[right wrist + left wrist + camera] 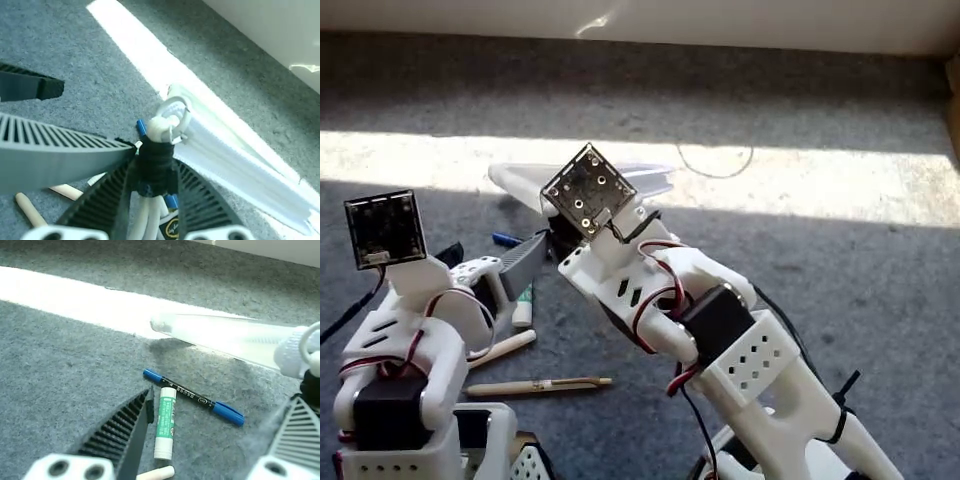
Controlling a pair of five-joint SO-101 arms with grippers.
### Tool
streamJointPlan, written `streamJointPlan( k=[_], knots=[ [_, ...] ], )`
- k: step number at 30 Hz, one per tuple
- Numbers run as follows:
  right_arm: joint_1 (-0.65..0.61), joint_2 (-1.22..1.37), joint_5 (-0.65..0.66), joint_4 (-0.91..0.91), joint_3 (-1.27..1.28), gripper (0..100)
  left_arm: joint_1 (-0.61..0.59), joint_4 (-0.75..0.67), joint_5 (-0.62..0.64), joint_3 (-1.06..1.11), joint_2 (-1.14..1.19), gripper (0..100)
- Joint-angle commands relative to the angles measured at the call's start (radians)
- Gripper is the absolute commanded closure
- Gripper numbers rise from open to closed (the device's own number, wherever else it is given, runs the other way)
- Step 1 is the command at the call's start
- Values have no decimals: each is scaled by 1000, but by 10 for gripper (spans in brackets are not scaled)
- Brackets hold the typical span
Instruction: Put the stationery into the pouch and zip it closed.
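inside r gripper [154, 176]: zip pull [160, 142] of pouch [235, 162]

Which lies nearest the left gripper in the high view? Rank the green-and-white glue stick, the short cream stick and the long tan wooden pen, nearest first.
1. Green-and-white glue stick, right beside the left gripper.
2. Short cream stick, farther back toward that arm's base.
3. Long tan wooden pen, farthest, beyond the cream stick.
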Motion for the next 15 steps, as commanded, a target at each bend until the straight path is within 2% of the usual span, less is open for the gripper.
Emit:
streamJointPlan(
  k=[1,9,15],
  knots=[
    [-12,-47,-11,27,-64,993,27,-5,34,-45,-1,623],
    [-13,-45,-11,239,-117,993,27,-6,52,-42,1,623],
    [-13,-47,-57,300,-186,993,79,-6,49,4,1,623]
  ],
)
